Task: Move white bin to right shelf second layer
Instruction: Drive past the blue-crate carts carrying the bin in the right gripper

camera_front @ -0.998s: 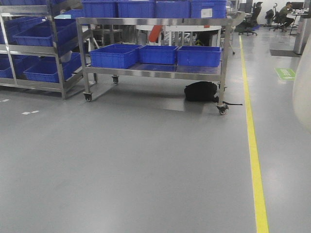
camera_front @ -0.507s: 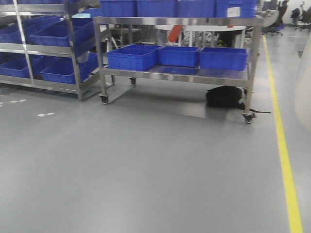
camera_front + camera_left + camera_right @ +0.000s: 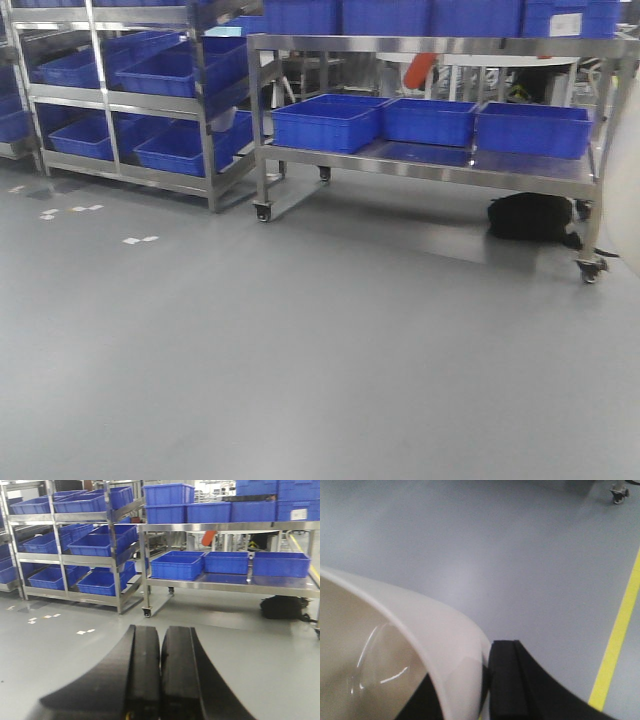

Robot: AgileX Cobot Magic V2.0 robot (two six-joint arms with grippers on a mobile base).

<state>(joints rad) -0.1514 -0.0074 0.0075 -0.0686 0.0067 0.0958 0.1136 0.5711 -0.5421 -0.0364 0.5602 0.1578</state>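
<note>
The white bin [image 3: 420, 625] fills the lower left of the right wrist view, with its cream inside and rounded rim toward the camera. My right gripper [image 3: 470, 665] is shut on its rim, one black finger [image 3: 507, 680] outside the wall and the other inside. The bin is held above the grey floor. A pale blur at the right edge of the front view [image 3: 628, 200] is the same bin. My left gripper [image 3: 161, 635] is shut and empty, its fingers pressed together over the floor. No shelf level with white rollers shows in any view.
A wheeled steel trolley [image 3: 430, 45] with blue crates [image 3: 325, 120] stands ahead, a black bag [image 3: 530, 215] under it. A steel rack [image 3: 205, 110] of blue crates stands at the left. A yellow floor line [image 3: 620, 630] runs on the right. White marks [image 3: 140, 240] dot the floor.
The front view has swung left: the trolley and rack have slid to the right in the picture, more of the left rack shows, and the yellow line has left the view.
</note>
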